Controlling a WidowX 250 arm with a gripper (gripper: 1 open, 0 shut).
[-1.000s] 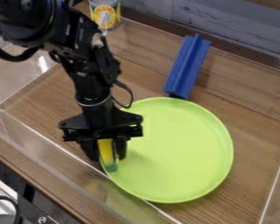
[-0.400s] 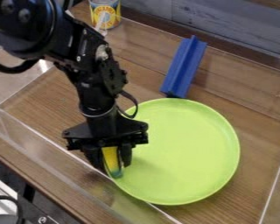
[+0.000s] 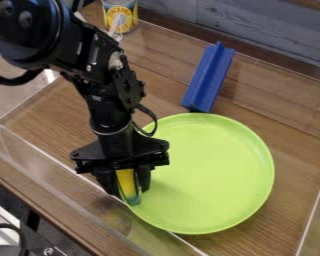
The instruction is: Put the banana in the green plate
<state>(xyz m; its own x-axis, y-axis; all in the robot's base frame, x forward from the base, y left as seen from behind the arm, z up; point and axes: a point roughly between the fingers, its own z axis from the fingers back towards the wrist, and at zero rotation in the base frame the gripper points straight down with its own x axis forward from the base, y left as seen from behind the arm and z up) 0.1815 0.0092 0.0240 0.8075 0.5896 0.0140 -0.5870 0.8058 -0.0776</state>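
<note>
The small yellow toy banana (image 3: 128,187) is pinched between the black gripper's (image 3: 127,186) jaws, held upright just over the near-left rim of the large lime-green plastic plate (image 3: 216,175). The placing step is judged under way; spreading the jaws is called for next.

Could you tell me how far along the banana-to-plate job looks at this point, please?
Done: the banana has been picked up and brought to the near-left edge of the green plate. In hand: the gripper points straight down, closed on the banana just over the plate's rim. Left: letting go so the banana lies in the plate, then lifting clear. The blue block lies apart, behind the plate.
</note>
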